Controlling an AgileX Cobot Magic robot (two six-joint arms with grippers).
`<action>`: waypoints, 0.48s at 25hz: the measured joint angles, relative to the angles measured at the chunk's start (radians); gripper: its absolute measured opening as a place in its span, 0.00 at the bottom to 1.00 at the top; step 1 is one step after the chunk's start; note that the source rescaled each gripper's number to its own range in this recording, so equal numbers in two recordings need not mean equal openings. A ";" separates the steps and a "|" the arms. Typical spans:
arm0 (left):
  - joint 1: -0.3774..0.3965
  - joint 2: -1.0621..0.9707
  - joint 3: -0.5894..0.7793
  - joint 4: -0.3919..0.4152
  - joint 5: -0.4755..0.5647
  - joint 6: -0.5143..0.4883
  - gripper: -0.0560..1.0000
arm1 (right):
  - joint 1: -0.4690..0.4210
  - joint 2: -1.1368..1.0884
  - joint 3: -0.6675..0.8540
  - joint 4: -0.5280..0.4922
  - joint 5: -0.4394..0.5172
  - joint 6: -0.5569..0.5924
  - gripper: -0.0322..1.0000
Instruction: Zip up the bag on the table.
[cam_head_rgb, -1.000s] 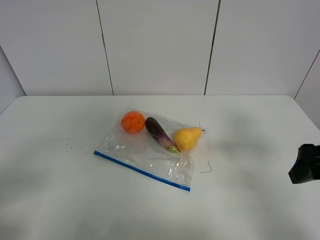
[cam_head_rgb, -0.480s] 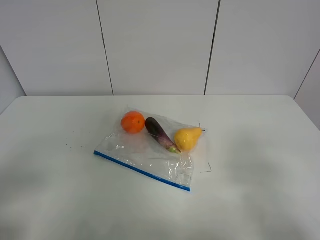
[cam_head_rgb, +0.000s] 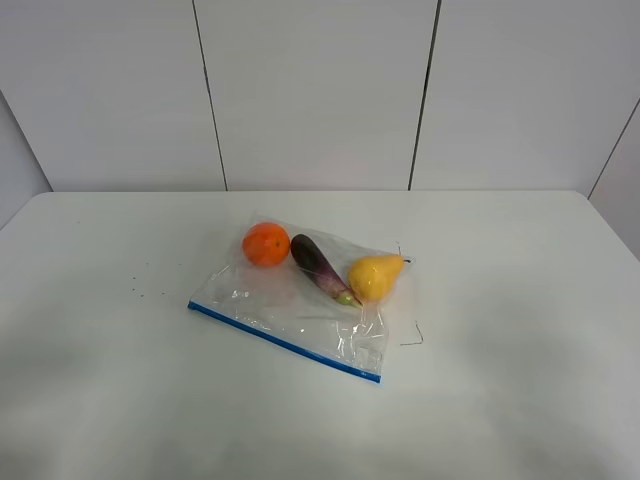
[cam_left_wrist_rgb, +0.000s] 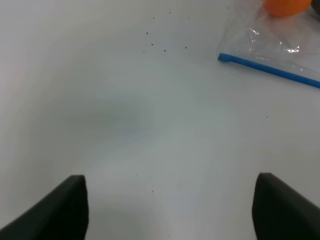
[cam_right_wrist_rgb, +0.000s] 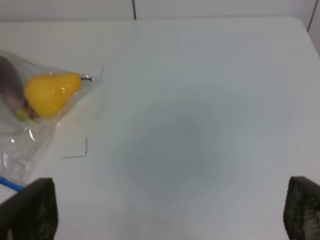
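Bag (cam_head_rgb: 300, 305) flat on worktop (cam_head_rgb: 520, 300); left gripper (cam_left_wrist_rgb: 170, 210) and right gripper (cam_right_wrist_rgb: 170, 212) both spread apart, empty.

Bag (cam_head_rgb: 300, 305) lies flat on table (cam_head_rgb: 520, 400), approx mid, a bit nearer back edge. Inside, along bag's far side, L to R: orange (cam_head_rgb: 265, 244), eggplant (cam_head_rgb: 320, 266), pear (cam_head_rgb: 373, 276), eggplant touching pear. Zipper strip (cam_head_rgb: 285, 342) runs along bag's near edge, slanting toward front-right. Specks (cam_head_rgb: 140, 290) on table left of bag.
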 joint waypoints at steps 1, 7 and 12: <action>0.000 0.000 0.000 0.000 0.000 0.000 0.99 | 0.003 0.000 0.000 -0.003 -0.001 0.005 1.00; 0.000 0.000 0.000 0.000 0.000 0.000 0.99 | 0.006 0.000 0.000 -0.004 -0.001 0.008 1.00; 0.000 0.000 0.000 0.000 0.000 0.000 0.99 | 0.006 0.000 0.000 -0.004 -0.001 0.008 1.00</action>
